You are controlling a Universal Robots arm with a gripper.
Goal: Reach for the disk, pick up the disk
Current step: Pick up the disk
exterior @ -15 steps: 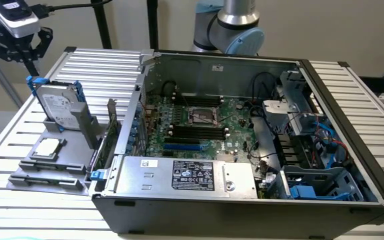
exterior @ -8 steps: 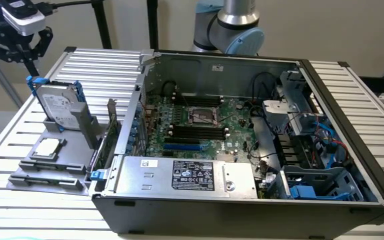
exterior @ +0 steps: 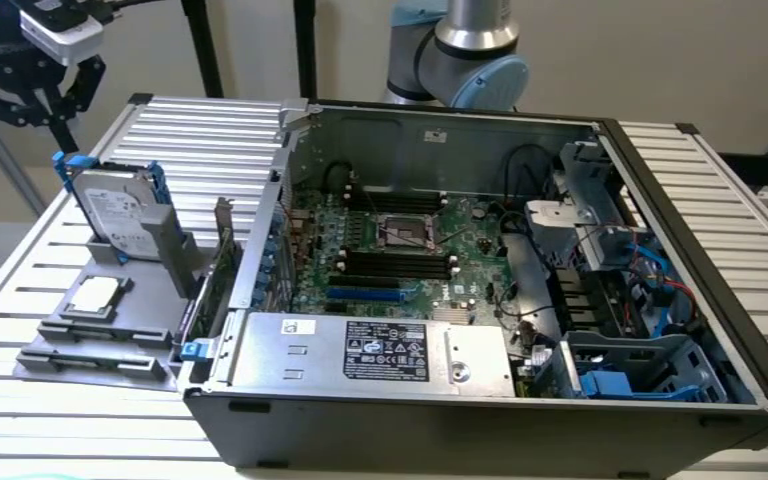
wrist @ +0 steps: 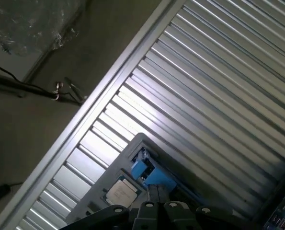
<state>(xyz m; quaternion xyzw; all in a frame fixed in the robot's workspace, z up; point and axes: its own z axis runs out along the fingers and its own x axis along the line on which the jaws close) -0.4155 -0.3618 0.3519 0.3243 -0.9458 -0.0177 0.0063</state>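
The disk [exterior: 117, 212] stands upright just below the closed, empty end effector [exterior: 40, 100].

the black two-finger gripper [exterior: 35, 108] hangs high at the exterior view's far left, pointing down, its jaws closed together and holding nothing. a white and grey wrist block [exterior: 51, 30] sits right above it. the arm's silver-grey round joint with a pale blue cap [exterior: 471, 50] stands upright at the back. in the wrist view the gripper's dark grey knuckle links [wrist: 149, 214] show.
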